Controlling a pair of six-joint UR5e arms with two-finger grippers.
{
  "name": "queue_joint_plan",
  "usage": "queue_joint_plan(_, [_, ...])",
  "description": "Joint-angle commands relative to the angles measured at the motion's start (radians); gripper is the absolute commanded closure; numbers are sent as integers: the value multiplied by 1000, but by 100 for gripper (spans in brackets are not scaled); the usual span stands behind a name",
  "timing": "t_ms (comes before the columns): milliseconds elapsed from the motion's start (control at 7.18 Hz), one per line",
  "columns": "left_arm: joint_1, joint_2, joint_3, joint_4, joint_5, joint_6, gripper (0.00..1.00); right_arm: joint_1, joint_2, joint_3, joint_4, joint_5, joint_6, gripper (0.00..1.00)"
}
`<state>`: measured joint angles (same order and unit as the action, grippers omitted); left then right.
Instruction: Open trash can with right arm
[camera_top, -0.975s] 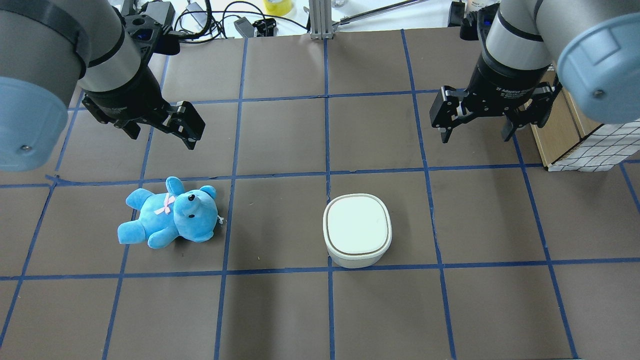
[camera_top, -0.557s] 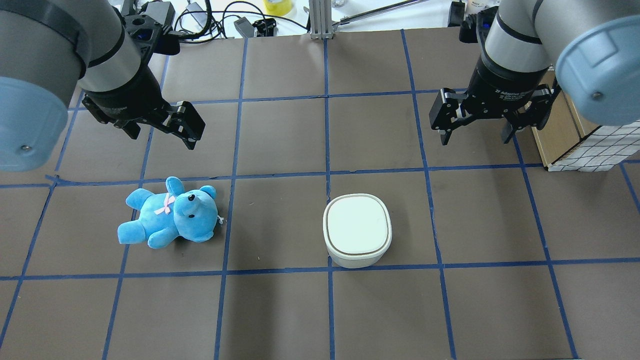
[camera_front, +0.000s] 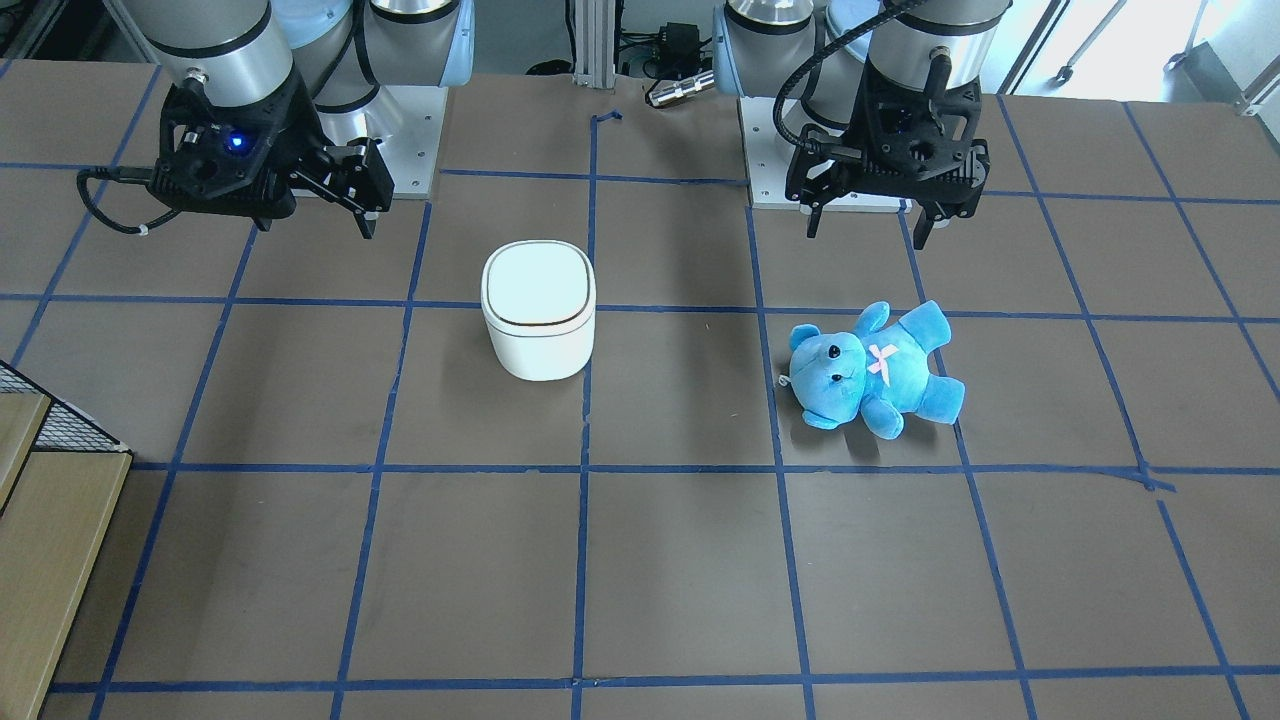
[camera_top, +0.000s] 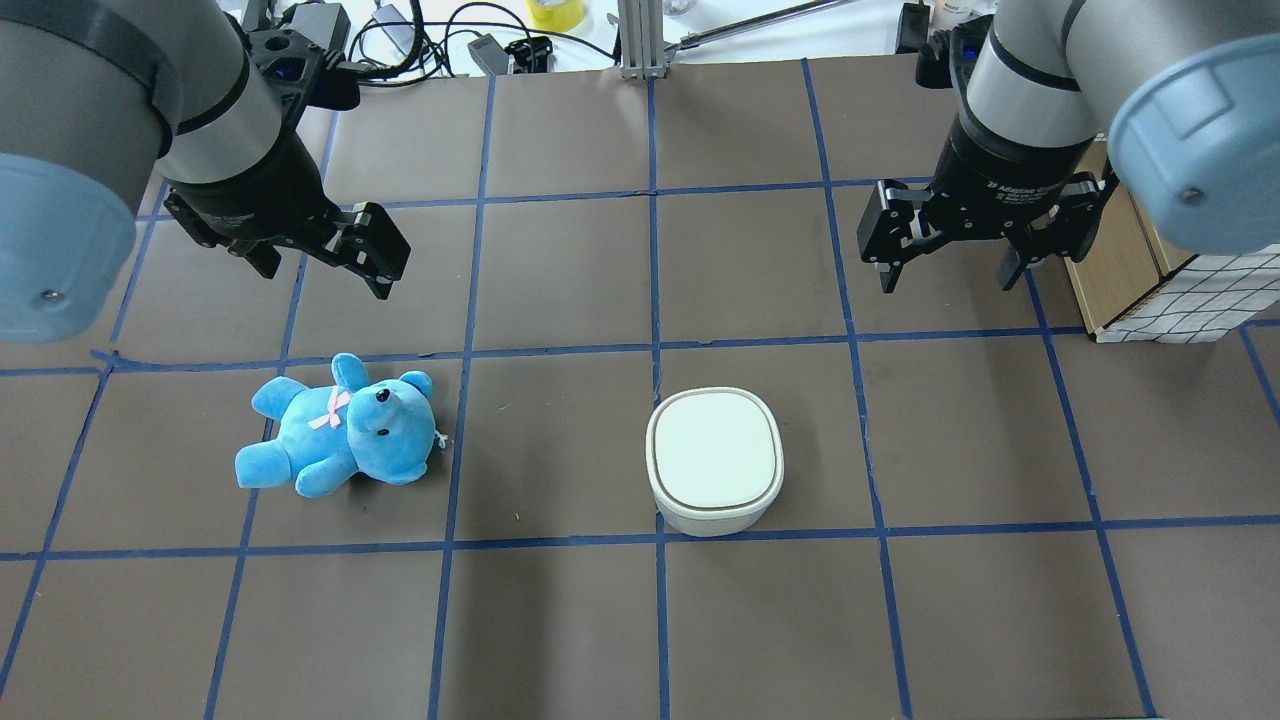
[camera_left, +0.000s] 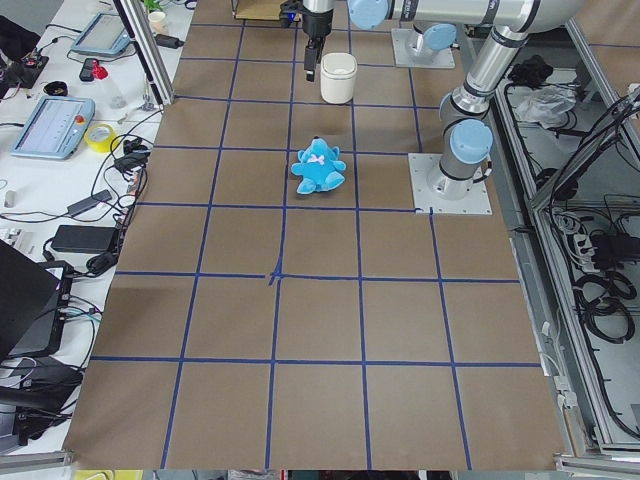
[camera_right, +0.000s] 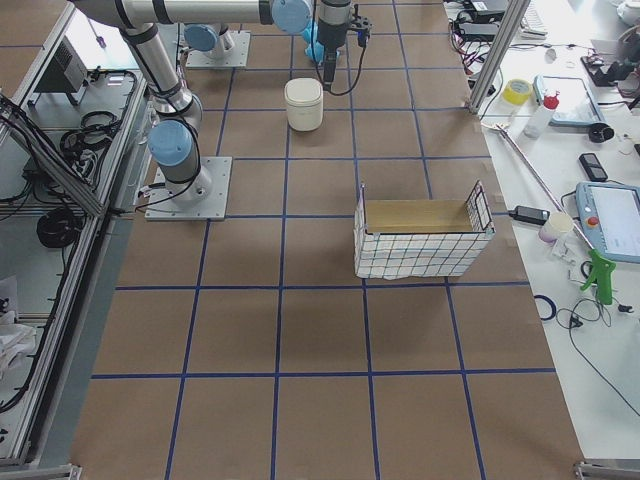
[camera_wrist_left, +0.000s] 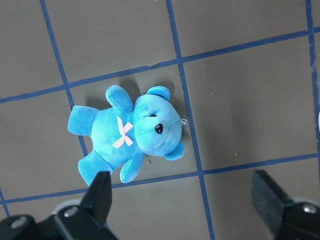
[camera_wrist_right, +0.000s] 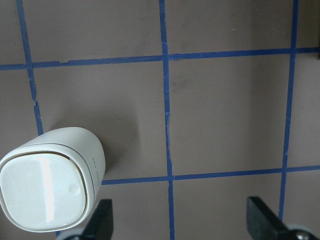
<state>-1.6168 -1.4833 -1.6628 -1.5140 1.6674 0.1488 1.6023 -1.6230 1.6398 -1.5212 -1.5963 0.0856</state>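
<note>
The white trash can (camera_top: 714, 462) stands with its lid shut flat; it also shows in the front view (camera_front: 538, 310) and at the lower left of the right wrist view (camera_wrist_right: 50, 192). My right gripper (camera_top: 948, 272), with the blue light (camera_front: 312, 215), hangs open and empty above the table. It is beyond the can and off to its right, well apart from it. Its fingertips (camera_wrist_right: 265, 220) frame bare table. My left gripper (camera_top: 325, 275) is open and empty above a blue teddy bear (camera_top: 340, 428).
The teddy bear (camera_wrist_left: 127, 132) lies on its back left of the can. A wire-mesh crate with wooden panels (camera_top: 1170, 285) stands at the right edge of the top view, close to my right arm. Cables and tools lie beyond the far edge.
My right gripper has shifted slightly toward the near side of the table. The left arm, the can and the bear have not moved.
</note>
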Motion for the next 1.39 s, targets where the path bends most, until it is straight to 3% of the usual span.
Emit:
queue_joint_plan(0, [0,0,0,0,0,0,0,5,-1,8,-1,16,26,42])
queue_joint_plan(139, [0,0,0,0,0,0,0,10,-1,12,-1,32,28,67])
queue_joint_plan(418, [0,0,0,0,0,0,0,45,-1,43,-1,59,124,100])
queue_joint_plan(835, [0,0,0,0,0,0,0,105,9,113,-14,117,132,100])
queue_joint_plan(1253, [0,0,0,0,0,0,0,175,55,204,-109,141,177,100])
